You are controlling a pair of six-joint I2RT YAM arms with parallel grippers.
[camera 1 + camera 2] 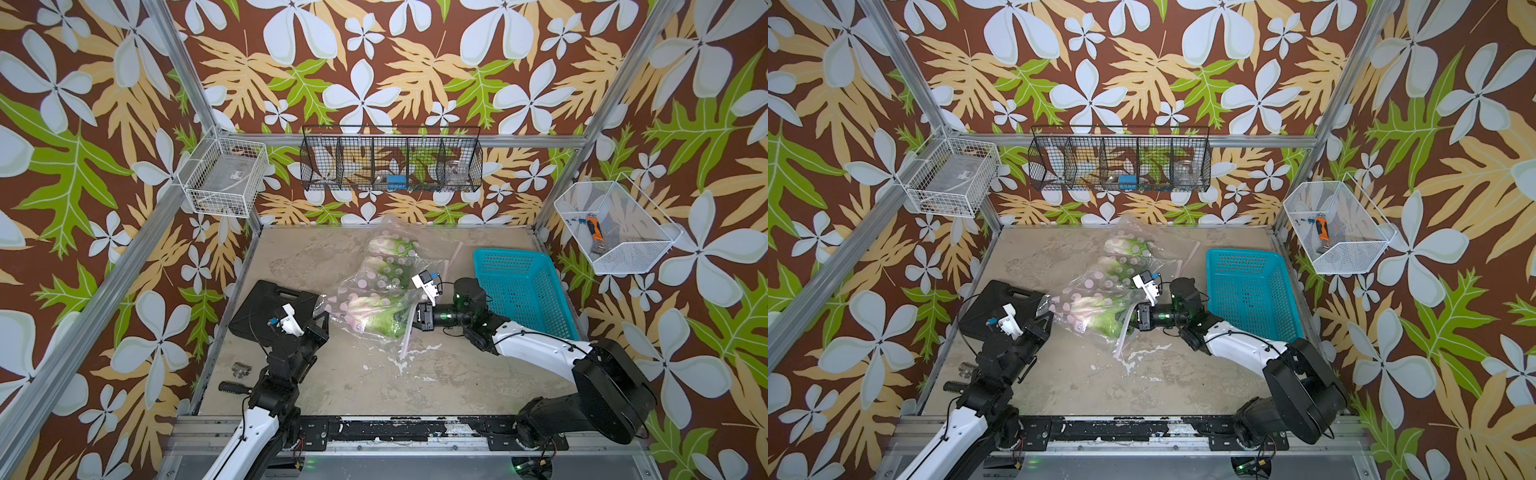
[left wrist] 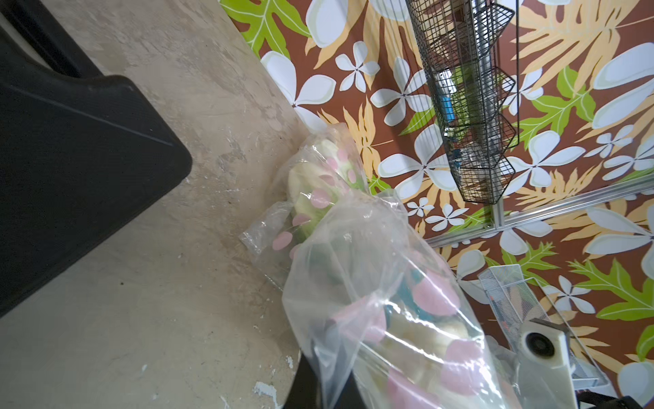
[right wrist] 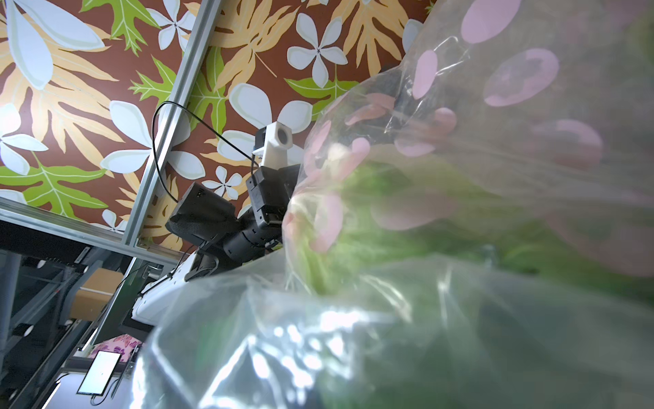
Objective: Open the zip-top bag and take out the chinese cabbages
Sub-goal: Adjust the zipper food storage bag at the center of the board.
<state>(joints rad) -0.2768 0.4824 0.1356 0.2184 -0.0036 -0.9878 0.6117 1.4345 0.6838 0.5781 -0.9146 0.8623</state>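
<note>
Three chinese cabbages (image 1: 380,318) lie inside the dotted zip-top bag (image 1: 353,286) in the middle of the desk (image 1: 316,257). The left tool (image 1: 322,311) pinches the bag's near corner and the right tool (image 1: 412,320) pinches its zip edge. The film looks limp and slippery, so gripping the stiffer zip lips seems best.

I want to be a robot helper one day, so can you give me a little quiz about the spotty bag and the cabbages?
1. True or false: the chinese cabbages lie in the blue basket.
2. Which thing do the left gripper and the right gripper both pinch? A) the zip-top bag B) the black case C) the blue basket
3. How many cabbages show through the bag?

Key: 1 false, they are inside the bag; 2 A; 3 three.
</note>
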